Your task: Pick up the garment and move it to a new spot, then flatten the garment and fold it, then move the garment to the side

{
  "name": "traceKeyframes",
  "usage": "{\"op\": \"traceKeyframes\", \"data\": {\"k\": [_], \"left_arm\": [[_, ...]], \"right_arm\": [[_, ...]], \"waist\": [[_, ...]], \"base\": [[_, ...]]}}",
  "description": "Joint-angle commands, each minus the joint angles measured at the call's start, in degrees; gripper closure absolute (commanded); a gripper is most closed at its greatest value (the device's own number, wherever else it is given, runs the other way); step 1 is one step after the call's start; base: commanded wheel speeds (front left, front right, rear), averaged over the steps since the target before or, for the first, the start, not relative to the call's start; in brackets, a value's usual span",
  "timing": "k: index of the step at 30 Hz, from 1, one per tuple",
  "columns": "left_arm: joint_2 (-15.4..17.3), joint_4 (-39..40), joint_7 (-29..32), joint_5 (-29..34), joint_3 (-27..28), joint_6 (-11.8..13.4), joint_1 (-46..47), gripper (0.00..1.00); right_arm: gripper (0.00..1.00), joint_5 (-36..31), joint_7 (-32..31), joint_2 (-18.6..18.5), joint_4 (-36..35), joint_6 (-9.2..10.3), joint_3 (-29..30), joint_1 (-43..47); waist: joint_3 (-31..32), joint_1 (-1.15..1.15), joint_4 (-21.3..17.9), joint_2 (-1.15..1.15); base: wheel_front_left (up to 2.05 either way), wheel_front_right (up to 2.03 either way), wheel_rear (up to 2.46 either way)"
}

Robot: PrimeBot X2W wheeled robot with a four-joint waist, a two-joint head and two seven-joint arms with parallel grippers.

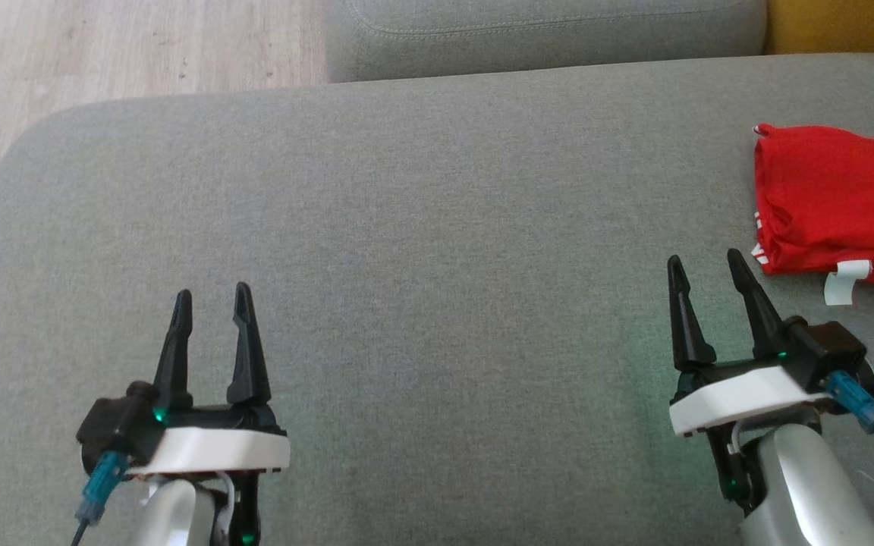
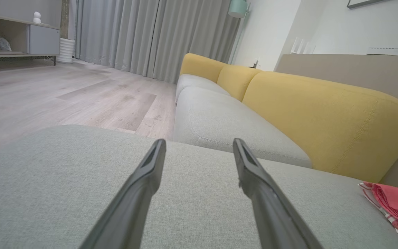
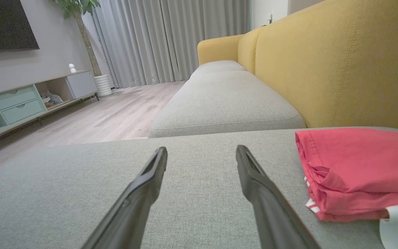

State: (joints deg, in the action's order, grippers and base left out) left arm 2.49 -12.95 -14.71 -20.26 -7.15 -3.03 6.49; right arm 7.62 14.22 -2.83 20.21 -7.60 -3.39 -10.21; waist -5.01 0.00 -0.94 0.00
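Red garment (image 1: 835, 201) lies folded on the grey cushion (image 1: 437, 227), at the cushion's right edge, near the yellow backrest (image 3: 340, 62). White stripes and a white label show along the garment's near side. Left gripper (image 1: 212, 297) hovers over the cushion's near left part, fingers spread, holding nothing. Right gripper (image 1: 704, 262) hovers over the cushion's near right part, fingers spread, empty, tips just beside the garment's near left corner, not touching it. Wood floor (image 1: 103, 53) lies past the cushion's far left corner.
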Motion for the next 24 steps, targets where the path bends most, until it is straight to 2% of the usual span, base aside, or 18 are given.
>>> {"op": "traceKeyframes", "data": {"k": [1, 5, 6, 10, 24], "left_arm": [[0.39, 1.49, -0.29, -0.26, 2.34, 0.15, 0.88, 0.00], [0.39, 1.57, -0.29, -1.03, 2.52, 0.23, 0.94, 0.00], [0.00, -0.05, 0.00, -0.73, 0.14, 0.07, 0.00, 1.00], [-0.04, -3.40, 0.08, -1.06, -0.21, 0.00, -0.89, 1.00], [0.02, -3.18, 2.45, -9.03, 1.34, -0.50, -0.81, 1.00]], "right_arm": [[0.00, 0.56, 0.77, -0.05, -2.00, 0.11, -1.23, -1.36], [0.00, 0.72, 0.77, -0.05, -2.00, 0.11, -1.31, -1.48], [1.00, 0.53, 0.00, 0.00, 0.00, 0.00, -0.01, 0.00], [1.00, 0.77, -0.15, 0.19, 3.07, 0.00, -0.05, 1.62], [1.00, 10.36, -2.32, 0.02, 2.02, 0.01, 0.88, 1.91]], "waist": [[-0.03, 0.00, 0.01, 0.00], [-0.19, 0.00, -0.01, 0.00], [-0.20, 0.00, -0.02, 0.00], [-0.19, 0.00, -0.01, 0.00], [0.37, 0.00, 0.09, 0.00]], "base": [[0.00, 0.00, 0.00], [0.00, 0.00, 0.00], [0.00, 0.00, 0.00], [0.00, 0.00, 0.00], [0.00, 0.00, 0.00]]}}
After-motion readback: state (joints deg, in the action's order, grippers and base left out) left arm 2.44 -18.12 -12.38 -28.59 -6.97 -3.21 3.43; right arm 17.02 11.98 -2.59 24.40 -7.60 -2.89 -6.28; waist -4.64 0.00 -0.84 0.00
